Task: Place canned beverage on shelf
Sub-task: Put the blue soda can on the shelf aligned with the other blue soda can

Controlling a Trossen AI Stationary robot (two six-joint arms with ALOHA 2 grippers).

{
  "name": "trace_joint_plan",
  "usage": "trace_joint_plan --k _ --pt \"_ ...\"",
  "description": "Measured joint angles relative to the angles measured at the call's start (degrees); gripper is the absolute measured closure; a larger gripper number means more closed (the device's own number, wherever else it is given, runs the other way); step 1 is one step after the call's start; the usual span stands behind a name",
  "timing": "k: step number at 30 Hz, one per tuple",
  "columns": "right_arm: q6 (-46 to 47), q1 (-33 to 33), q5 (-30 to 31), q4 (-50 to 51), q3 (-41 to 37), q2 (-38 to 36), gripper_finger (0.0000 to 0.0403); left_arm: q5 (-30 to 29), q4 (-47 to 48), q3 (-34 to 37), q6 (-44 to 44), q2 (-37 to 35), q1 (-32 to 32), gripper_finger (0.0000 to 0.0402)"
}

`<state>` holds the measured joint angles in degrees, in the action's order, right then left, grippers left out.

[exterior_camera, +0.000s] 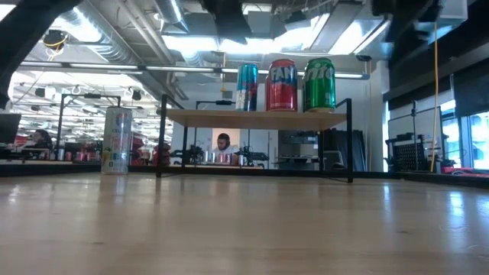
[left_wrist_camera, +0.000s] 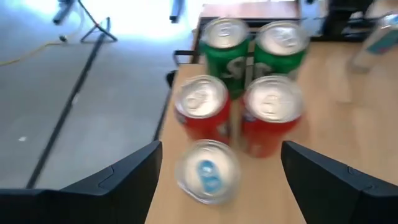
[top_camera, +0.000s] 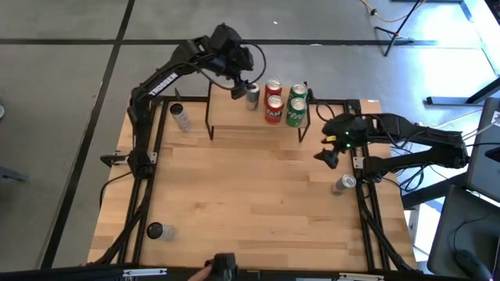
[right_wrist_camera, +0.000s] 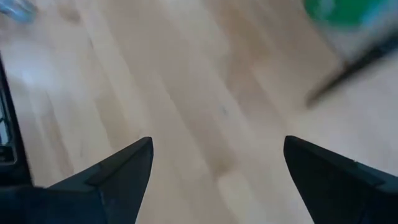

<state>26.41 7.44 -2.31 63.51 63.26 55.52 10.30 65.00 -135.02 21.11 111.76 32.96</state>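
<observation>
The shelf (top_camera: 234,129) stands at the table's far middle, its plank top on thin black legs (exterior_camera: 229,116). Standing on its top are a silver can with a blue tab (left_wrist_camera: 207,172), two red cans (top_camera: 273,109) and two green cans (top_camera: 297,112). My left gripper (left_wrist_camera: 221,149) is open above the shelf's far left part (top_camera: 244,90). Its fingers stand wide, still short of the silver can, and do not touch it. My right gripper (top_camera: 326,153) is open and empty over the table, just right of the shelf (right_wrist_camera: 217,146).
A pale can (top_camera: 181,117) stands on the table left of the shelf and also shows in the low view (exterior_camera: 116,140). Another can (top_camera: 344,183) is at the table's right edge and one (top_camera: 158,231) at the near left. Bare wood lies in front of the shelf.
</observation>
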Motion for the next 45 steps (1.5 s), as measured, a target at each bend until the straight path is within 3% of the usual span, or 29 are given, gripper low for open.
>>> trace_joint_plan --k 4,8,13,18,28,32,36,45 --pt "12.8 -2.7 -3.2 11.7 0.5 -0.4 0.0055 2.7 2.8 0.0 -3.6 -1.8 -1.3 0.0086" --pt "26.8 -9.7 -4.2 20.6 0.5 -0.5 0.0055 3.7 6.6 0.0 -5.1 -2.0 -3.5 0.0085" --pt "42.0 -18.3 -3.8 22.3 -1.8 -0.6 0.0055 0.5 7.2 0.7 -5.6 -2.0 -6.9 0.0085" --pt "49.7 -23.5 -5.7 21.7 -8.0 -0.5 0.0055 -2.7 6.9 0.8 -5.3 -2.0 -8.7 0.0085" --pt "50.7 -25.6 -6.3 14.0 -17.0 -0.5 0.0061 -2.8 6.2 0.8 -6.7 -2.0 -9.5 0.0085" --pt "49.0 -25.6 -6.3 13.1 -18.2 -0.5 0.011 -2.8 6.1 0.8 -7.7 -2.0 -9.9 0.0085" --pt "46.9 -25.6 -6.3 12.5 -18.0 -0.6 0.0198 -2.8 6.1 0.8 -10.2 -2.0 -10.9 0.0085" --pt "34.2 -25.4 -1.6 8.0 -11.4 -0.5 0.0204 -2.5 7.8 0.8 -14.8 -2.0 -18.3 0.0085"
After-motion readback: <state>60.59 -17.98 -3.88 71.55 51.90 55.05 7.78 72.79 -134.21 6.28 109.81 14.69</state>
